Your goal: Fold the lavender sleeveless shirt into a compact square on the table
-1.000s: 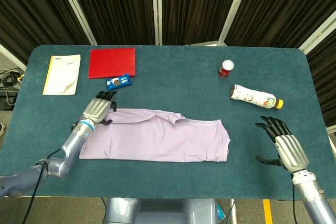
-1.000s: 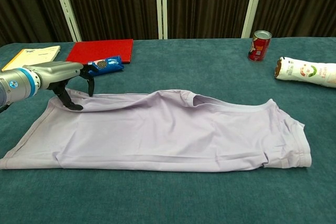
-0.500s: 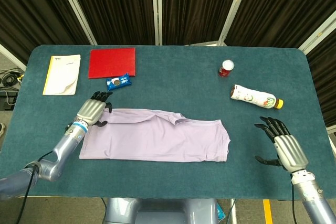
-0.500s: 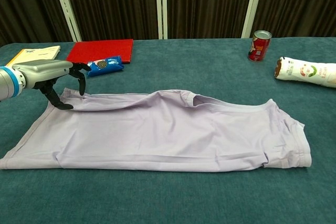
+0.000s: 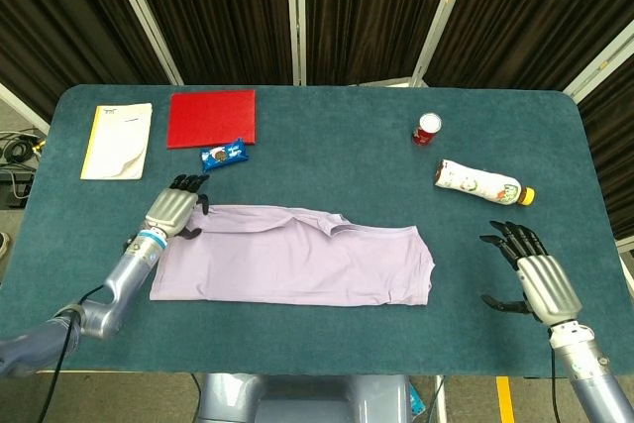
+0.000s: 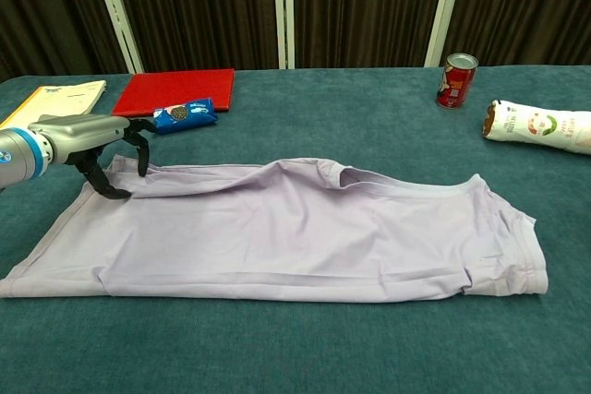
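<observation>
Smooth lavender shirt (image 5: 297,264) flat, oblong; left hand (image 5: 174,208) at corner.

You are working in a staged robot test bay, not a home. Dark pleated curtains (image 5: 218,7) hung between white metal frame posts (image 5: 294,12) close off the back. The table (image 5: 337,156) wears a teal felt-like cover with rounded corners. The props on it are unrelated to one another: a red mat (image 5: 212,118), a yellow-edged booklet (image 5: 117,140), a blue snack packet (image 5: 223,154), a red can (image 5: 427,130), a bottle (image 5: 482,182) lying flat. Cables (image 5: 14,151) lie on the grey floor at far left, and yellow tape (image 5: 505,398) marks the floor below the table.
</observation>
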Controlling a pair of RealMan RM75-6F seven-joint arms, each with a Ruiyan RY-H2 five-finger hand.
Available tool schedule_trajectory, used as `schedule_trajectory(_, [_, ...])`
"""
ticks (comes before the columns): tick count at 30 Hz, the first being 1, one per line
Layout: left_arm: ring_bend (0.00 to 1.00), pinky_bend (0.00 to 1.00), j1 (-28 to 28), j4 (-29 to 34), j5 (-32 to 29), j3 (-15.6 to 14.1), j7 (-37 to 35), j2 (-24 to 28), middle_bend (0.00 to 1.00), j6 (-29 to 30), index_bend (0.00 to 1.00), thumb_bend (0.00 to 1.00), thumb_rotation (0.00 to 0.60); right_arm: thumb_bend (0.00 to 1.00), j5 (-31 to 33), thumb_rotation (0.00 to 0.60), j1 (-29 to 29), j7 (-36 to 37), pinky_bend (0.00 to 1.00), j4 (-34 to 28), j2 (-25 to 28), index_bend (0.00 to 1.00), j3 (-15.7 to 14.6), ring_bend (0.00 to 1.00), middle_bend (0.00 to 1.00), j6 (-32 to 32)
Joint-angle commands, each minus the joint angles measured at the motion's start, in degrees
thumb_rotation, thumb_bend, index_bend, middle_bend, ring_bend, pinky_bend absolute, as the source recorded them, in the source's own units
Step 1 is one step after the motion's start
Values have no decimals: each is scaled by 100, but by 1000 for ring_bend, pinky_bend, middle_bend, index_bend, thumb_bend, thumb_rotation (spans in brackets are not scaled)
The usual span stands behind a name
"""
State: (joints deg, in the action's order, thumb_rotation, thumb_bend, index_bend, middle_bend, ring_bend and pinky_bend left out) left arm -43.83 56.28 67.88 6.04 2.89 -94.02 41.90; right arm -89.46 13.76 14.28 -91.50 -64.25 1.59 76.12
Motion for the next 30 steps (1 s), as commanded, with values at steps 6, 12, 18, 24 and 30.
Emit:
schedule_trajectory(6, [0, 0, -24, -113, -59, 72, 15, -51, 0, -96, 510, 469, 600, 9, 3, 600, 4, 14, 0, 9, 0, 231, 2, 0, 75, -6])
schedule_trajectory(12, [0, 0, -11, -150, -70, 112, -14, -48, 0, -110, 536, 502, 600, 9, 0, 600, 6, 1, 0, 4, -5, 232, -4, 0, 75, -15])
schedule_trajectory(18, [0, 0, -29, -180, -138, 192, 11, -18, 0, -142, 621, 503, 600, 9, 10, 600, 11, -17, 0, 9, -19, 232, -4, 0, 75, -31])
schedule_trajectory(24, [0, 0, -102, -310, -310, 357, 34, -69, 0, -203, 645, 504, 600, 9, 20, 600, 15, -31, 0, 16, -30, 232, -8, 0, 75, -50])
schedule_trajectory(30, [0, 0, -208, -534, -565, 454, 280, -145, 0, -371, 621, 501, 600, 8, 41, 600, 19, -33, 0, 29, -36, 232, -5, 0, 75, -69])
